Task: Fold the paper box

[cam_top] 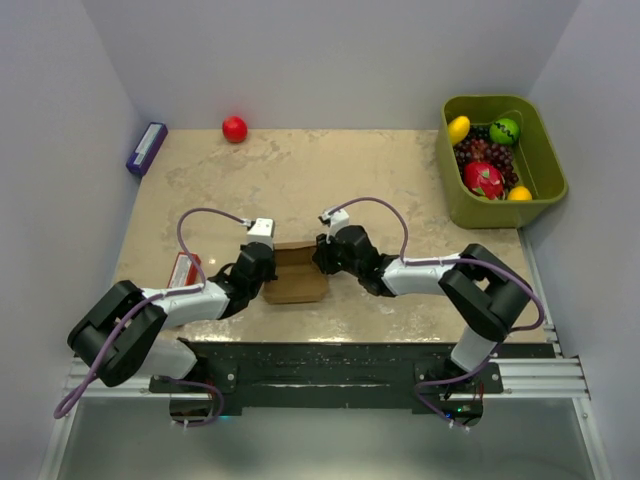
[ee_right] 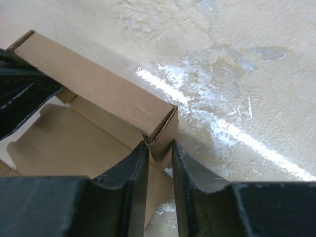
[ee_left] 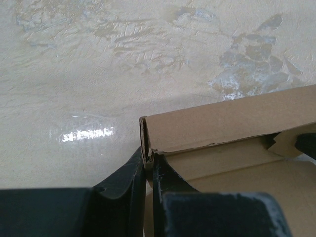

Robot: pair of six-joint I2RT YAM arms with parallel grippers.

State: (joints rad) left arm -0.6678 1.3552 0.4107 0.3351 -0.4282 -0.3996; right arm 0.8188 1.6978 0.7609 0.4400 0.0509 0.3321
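Note:
The paper box (cam_top: pixel 296 274) is plain brown cardboard and lies near the table's front middle, with its far wall folded upright and its floor panel flat. My left gripper (cam_top: pixel 267 262) is at its left end. In the left wrist view the gripper (ee_left: pixel 148 162) is shut on the left corner of the box (ee_left: pixel 227 121). My right gripper (cam_top: pixel 322 254) is at the right end. In the right wrist view the gripper (ee_right: pixel 159 154) has its jaws closing around the right end wall of the box (ee_right: pixel 94 86), not yet shut on the cardboard.
A flat red packet (cam_top: pixel 182 270) lies under the left arm. A purple-blue box (cam_top: pixel 146 148) and a red ball (cam_top: pixel 234 128) sit at the back left. A green bin (cam_top: pixel 545 150) of toy fruit stands at the back right.

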